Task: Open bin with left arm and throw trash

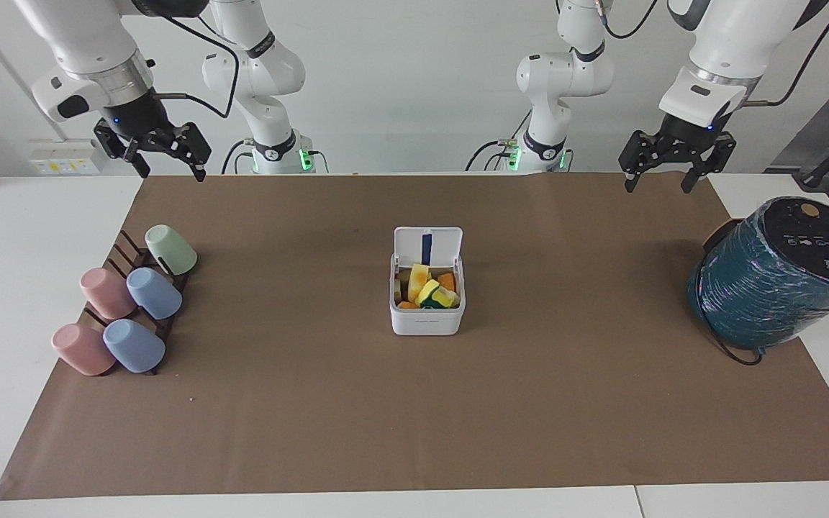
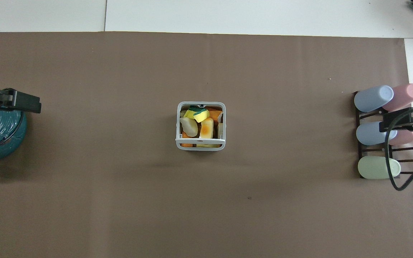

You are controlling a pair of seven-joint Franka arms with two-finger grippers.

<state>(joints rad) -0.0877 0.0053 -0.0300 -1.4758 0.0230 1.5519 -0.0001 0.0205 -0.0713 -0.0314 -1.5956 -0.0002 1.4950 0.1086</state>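
While the bin [image 1: 427, 314] sits mid-mat with its lid [image 1: 428, 247] flipped up, the trash [image 1: 429, 289] is piled inside it. Left gripper [image 1: 668, 176] hangs empty, fingers apart, over the mat's edge near the teal roll [image 1: 774, 277]. Right gripper [image 1: 167, 162], also spread and empty, waits above the cups [image 1: 130, 306].

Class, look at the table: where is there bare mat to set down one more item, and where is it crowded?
Bare brown mat lies between the open bin, full of trash, and the cup rack, and again between the bin and the teal wrapped cylinder. The strip farthest from the robots is bare too. It is crowded at the rack and inside the bin.
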